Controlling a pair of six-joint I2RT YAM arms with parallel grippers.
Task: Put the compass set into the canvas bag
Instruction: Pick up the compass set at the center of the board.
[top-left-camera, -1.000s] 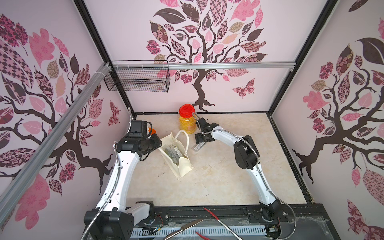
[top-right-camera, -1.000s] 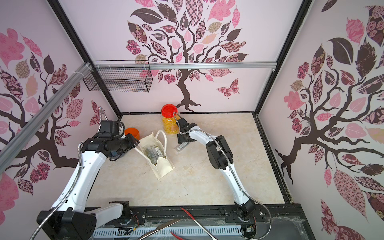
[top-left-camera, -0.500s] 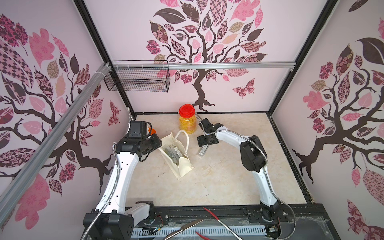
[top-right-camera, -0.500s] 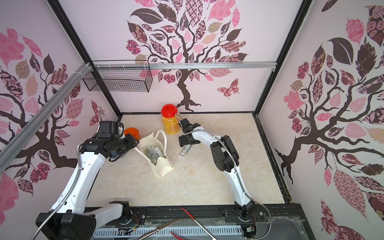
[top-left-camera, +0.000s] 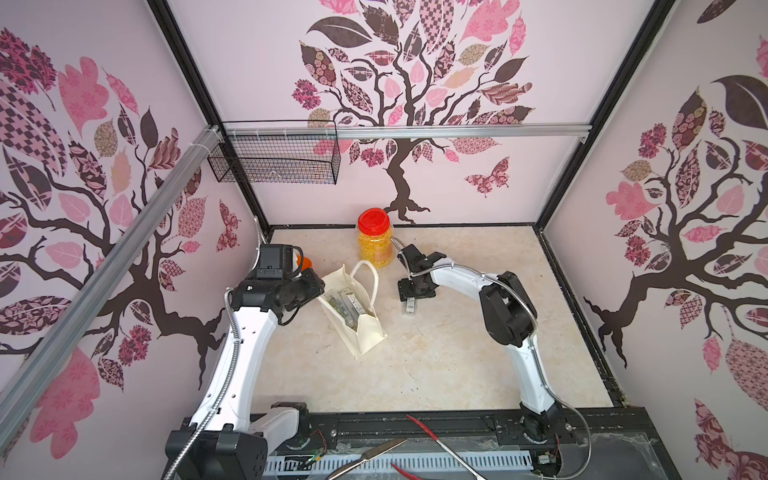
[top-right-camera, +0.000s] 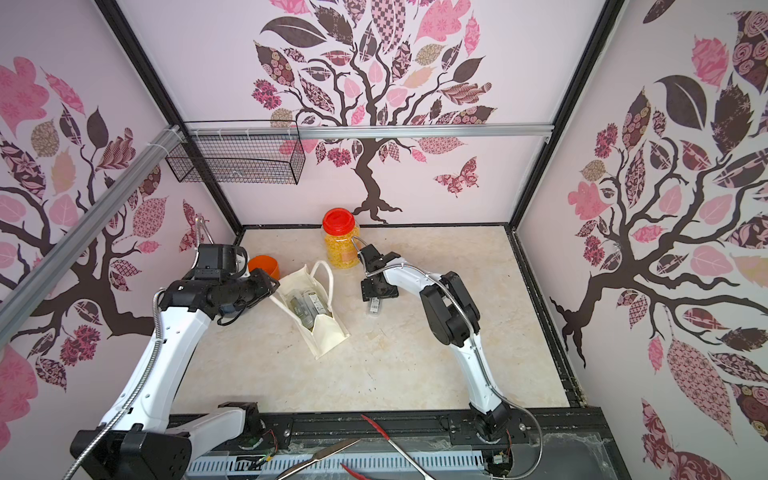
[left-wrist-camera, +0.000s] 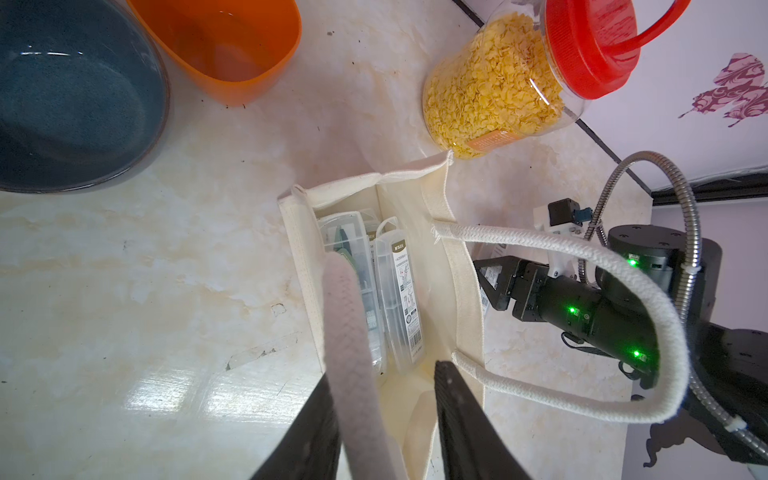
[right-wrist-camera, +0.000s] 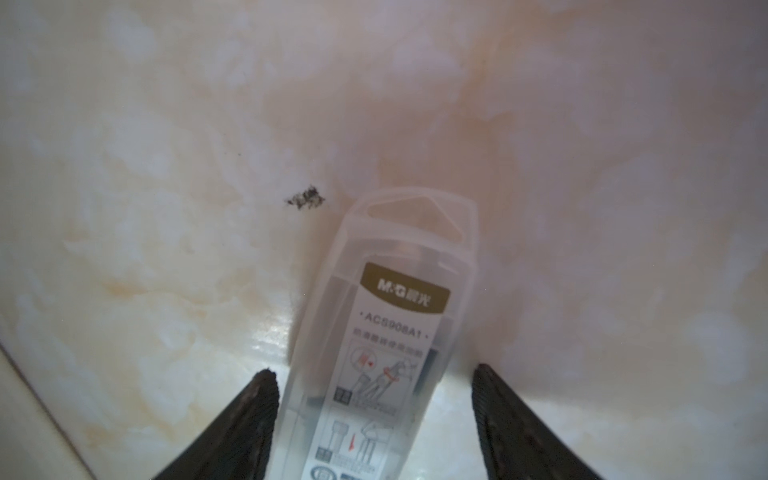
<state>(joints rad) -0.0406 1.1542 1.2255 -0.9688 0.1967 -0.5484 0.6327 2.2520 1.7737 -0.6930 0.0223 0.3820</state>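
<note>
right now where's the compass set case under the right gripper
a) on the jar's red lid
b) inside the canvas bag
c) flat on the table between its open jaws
c: in the right wrist view the compass set lies on the table, the right gripper astride it with jaws apart.

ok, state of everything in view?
canvas bag: standing, mouth open, two clear cases inside
compass set: flat on table, not gripped
right fingers: apart, straddling it
left fingers: apart at bag mouth, handle over one
jar: upright, lid on
orange cup: upright, empty
dark bowl: empty
</note>
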